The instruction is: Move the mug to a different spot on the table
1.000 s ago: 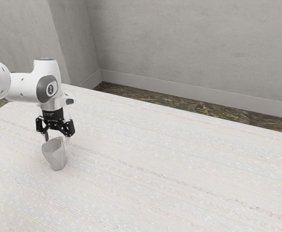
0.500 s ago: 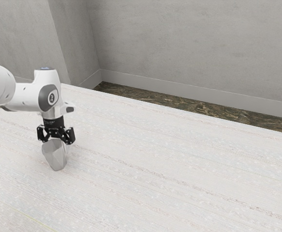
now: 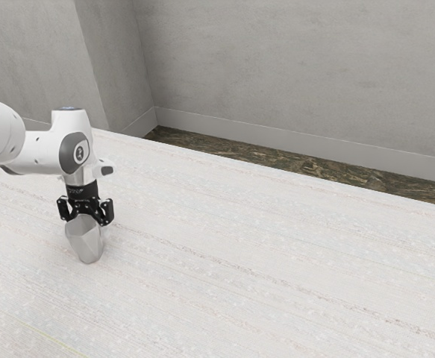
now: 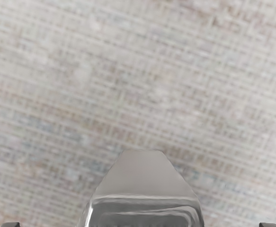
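The mug (image 3: 85,242), grey and faceted, stands upright on the table (image 3: 277,261), toward the exterior view's left and well in from the near edge, with bare pale tabletop all round it. The gripper (image 3: 86,218) sits straight above it, pointing down, its black body right at the mug's rim. In the wrist view the mug (image 4: 145,194) lies just under the hand, and the dark fingertips (image 4: 9,224) show far out to either side of it with tabletop (image 4: 138,85) between each tip and the mug, so the jaws are spread wide and grip nothing. The white arm (image 3: 45,145) comes in from the exterior view's left. Past the table's far edge lies a strip of dark floor (image 3: 277,158), then the grey wall (image 3: 292,67).
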